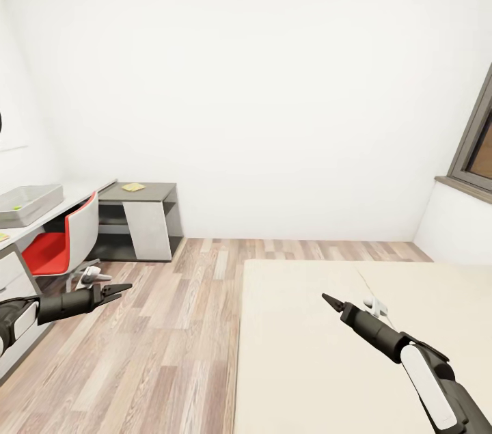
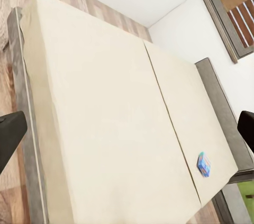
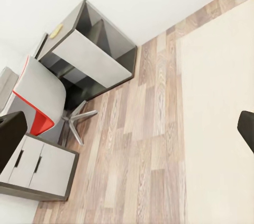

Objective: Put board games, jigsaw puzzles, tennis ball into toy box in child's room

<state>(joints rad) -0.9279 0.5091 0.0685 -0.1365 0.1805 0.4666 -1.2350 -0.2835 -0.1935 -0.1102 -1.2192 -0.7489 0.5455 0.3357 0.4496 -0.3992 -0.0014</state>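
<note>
on the bed (image 2: 106, 118), blue board game (image 2: 203, 164) lies far beyond left claw (image 2: 127, 128).

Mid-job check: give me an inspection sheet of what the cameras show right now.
Surface: bed mattress beige, two-part; table pale top.
Job's things: toy box on the table; small blue board game on the mattress near the headboard.
Clutter: red-and-white chair at the table; yellowish flat item on the desk end, too small to identify.
Grippers: left gripper open, empty; right gripper empty, jaw state unclear.
Cables: nothing seen.
Surroundings: white walls, wood floor, window.
</note>
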